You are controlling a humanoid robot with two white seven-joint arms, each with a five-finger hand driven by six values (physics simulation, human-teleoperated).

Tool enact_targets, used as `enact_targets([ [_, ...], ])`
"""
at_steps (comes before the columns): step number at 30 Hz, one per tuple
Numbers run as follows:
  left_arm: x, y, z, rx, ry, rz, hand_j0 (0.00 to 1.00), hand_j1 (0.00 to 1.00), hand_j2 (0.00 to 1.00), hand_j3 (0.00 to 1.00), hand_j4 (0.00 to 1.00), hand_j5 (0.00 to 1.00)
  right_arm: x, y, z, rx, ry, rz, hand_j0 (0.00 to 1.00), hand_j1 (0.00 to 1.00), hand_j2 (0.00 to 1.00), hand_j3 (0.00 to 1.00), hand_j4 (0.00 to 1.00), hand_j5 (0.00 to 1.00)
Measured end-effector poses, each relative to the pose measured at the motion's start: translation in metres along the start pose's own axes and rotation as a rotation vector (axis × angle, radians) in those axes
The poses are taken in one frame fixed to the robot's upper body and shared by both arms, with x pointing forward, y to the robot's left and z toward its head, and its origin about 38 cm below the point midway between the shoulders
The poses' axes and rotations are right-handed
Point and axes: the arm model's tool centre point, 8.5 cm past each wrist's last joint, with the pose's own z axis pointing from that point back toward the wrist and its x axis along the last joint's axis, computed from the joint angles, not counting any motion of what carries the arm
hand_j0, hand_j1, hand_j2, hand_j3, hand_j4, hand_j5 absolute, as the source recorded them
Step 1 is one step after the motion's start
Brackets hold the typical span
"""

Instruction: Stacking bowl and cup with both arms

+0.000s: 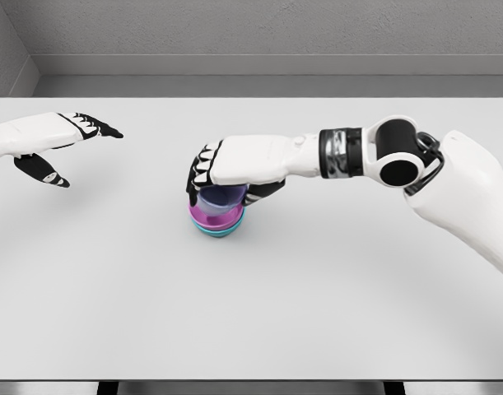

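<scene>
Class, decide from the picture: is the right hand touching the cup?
Touching. In the head view the right hand lies over the cup, its fingers wrapped around the rim with no gap, the cup sitting in the bowl.

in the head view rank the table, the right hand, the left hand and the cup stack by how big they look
1. table
2. right hand
3. left hand, though partly cut off, so unsure against the right
4. cup on bowl, mostly hidden

Broad white table (251, 313) under even light, grey textured walls (259, 29) behind it.
</scene>
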Motion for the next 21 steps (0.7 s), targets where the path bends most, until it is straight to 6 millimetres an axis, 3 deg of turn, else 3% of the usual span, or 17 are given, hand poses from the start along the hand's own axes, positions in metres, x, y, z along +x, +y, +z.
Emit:
enact_targets([
  [10,0.000,0.000,0.000,0.000,0.001,0.000,1.00,1.00,1.00,1.00,1.00,1.00,-0.008,0.011,-0.004,0.026,0.015,-0.025,0.65,0.65,0.65,0.65,0.65,0.65],
  [11,0.000,0.000,0.000,0.000,0.001,0.000,1.00,1.00,1.00,1.00,1.00,1.00,-0.008,0.012,-0.004,0.029,0.015,-0.027,0.70,0.70,0.70,0.70,0.70,0.70],
  [12,0.000,0.000,0.000,0.000,0.001,0.000,1.00,1.00,1.00,1.00,1.00,1.00,-0.008,0.013,-0.005,0.031,0.015,-0.030,0.95,0.95,0.95,0.95,0.95,0.95],
  [13,0.000,0.000,0.000,0.000,0.001,0.000,1.00,1.00,1.00,1.00,1.00,1.00,-0.008,0.013,-0.005,0.032,0.015,-0.031,1.00,1.00,1.00,1.00,1.00,1.00],
  [21,0.000,0.000,0.000,0.000,0.001,0.000,1.00,1.00,1.00,1.00,1.00,1.00,-0.007,0.015,-0.006,0.036,0.012,-0.033,1.00,1.00,1.00,1.00,1.00,1.00],
])
